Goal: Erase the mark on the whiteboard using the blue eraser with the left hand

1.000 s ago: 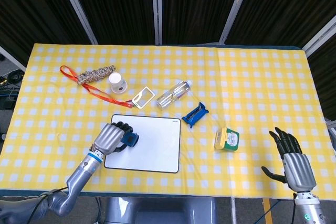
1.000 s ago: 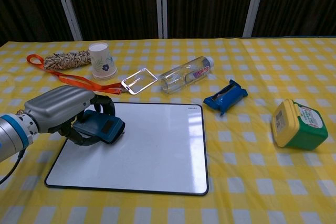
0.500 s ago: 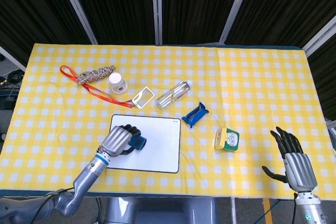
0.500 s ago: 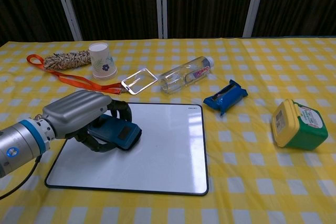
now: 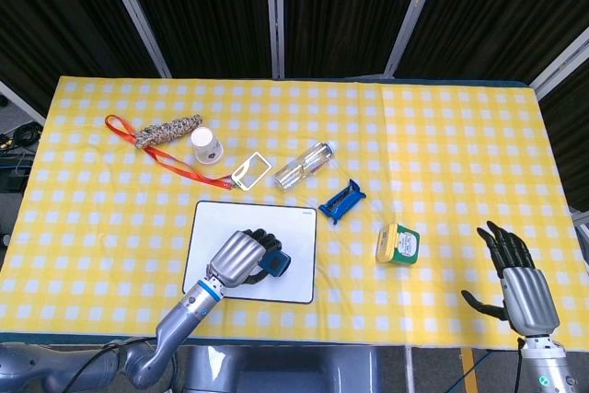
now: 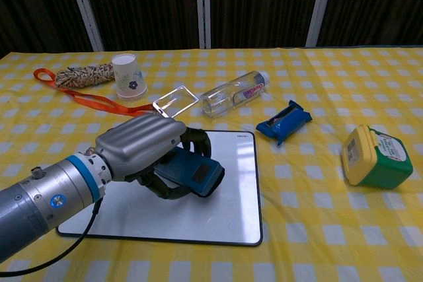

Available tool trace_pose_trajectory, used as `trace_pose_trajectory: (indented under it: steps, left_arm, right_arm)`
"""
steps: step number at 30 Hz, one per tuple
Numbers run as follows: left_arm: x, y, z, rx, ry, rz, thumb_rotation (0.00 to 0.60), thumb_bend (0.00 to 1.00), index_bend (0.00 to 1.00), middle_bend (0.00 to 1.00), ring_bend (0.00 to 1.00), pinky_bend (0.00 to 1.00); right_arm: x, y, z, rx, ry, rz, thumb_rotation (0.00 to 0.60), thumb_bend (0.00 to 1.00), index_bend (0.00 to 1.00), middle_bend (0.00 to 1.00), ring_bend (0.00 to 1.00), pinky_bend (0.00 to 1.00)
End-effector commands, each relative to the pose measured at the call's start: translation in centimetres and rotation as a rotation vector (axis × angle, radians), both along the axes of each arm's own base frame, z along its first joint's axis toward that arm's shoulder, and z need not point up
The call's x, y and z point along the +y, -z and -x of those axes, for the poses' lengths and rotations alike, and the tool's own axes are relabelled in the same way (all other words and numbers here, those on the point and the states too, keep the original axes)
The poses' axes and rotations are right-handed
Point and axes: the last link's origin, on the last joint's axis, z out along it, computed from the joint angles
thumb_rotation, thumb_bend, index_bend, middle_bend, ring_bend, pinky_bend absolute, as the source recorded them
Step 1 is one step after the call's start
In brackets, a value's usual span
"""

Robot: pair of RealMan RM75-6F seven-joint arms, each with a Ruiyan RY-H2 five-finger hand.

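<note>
the left hand (image 6: 142,146), a smooth grey metal shell with black fingers, grips the eraser (image 6: 192,171), a flat blue block with a dark patch on its top face. the fingers curl around it from above and from the side. the eraser lies flat over the right half of the whiteboard (image 6: 228,212), a thin white rectangle with rounded corners and a black rim, set on the table (image 6: 317,242). whether the eraser's underside touches the board cannot be told. the bare parts of the board look plain glossy white; the mark cannot be seen in either view.

the right hand (image 5: 515,278) shows only in the head view, at the lower right, over the table's near right corner, fingers spread wide and holding nothing.

the table wears a yellow and white checked cloth. behind the board lie a small clear rectangular tile with a pale frame (image 6: 175,102) and a clear plastic bottle (image 6: 234,94) on its side, cap pointing right. a white paper cup (image 6: 127,76) with a blue flower print stands upright at the back left, just beside a braided, speckled rope bundle (image 6: 86,74). an orange strap (image 6: 89,100) runs from the rope toward the tile. to the right of the board is a crinkled blue packet (image 6: 284,122), and further right a green tub with a yellow lid (image 6: 373,156), tipped onto its side.
</note>
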Motion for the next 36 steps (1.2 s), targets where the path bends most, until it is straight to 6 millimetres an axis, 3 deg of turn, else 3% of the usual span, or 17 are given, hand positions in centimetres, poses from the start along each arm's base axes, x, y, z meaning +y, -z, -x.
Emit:
trace_pose_trajectory:
  steps: [1, 12, 18, 30, 36]
  left_arm:
    - [0.7, 0.0, 0.1, 0.013, -0.007, -0.013, 0.600, 0.57, 0.78, 0.58, 0.54, 0.51]
    - [2.5, 0.2, 1.4, 0.040, -0.046, -0.031, 0.600, 0.57, 0.78, 0.58, 0.54, 0.51]
    - [3.4, -1.0, 4.5, 0.085, -0.088, -0.064, 0.600, 0.57, 0.78, 0.58, 0.54, 0.51]
    - [4.3, -3.5, 8.6, 0.103, -0.142, -0.107, 0.600, 0.57, 0.78, 0.58, 0.54, 0.51]
    - [4.5, -3.6, 8.4, 0.087, -0.142, -0.101, 0.600, 0.57, 0.78, 0.58, 0.54, 0.51]
  right_arm:
    - [0.0, 0.0, 0.0, 0.000, -0.001, 0.000, 0.600, 0.07, 0.00, 0.00, 0.00, 0.00]
    - [0.0, 0.2, 0.0, 0.004, -0.002, -0.007, 0.600, 0.07, 0.00, 0.00, 0.00, 0.00]
    - [0.1, 0.2, -0.1, 0.002, -0.004, -0.006, 0.600, 0.07, 0.00, 0.00, 0.00, 0.00]
    - [0.2, 0.3, -0.2, 0.007, -0.008, -0.008, 0.600, 0.07, 0.00, 0.00, 0.00, 0.00]
    - [0.2, 0.4, -0.2, 0.009, -0.008, -0.007, 0.600, 0.07, 0.00, 0.00, 0.00, 0.00]
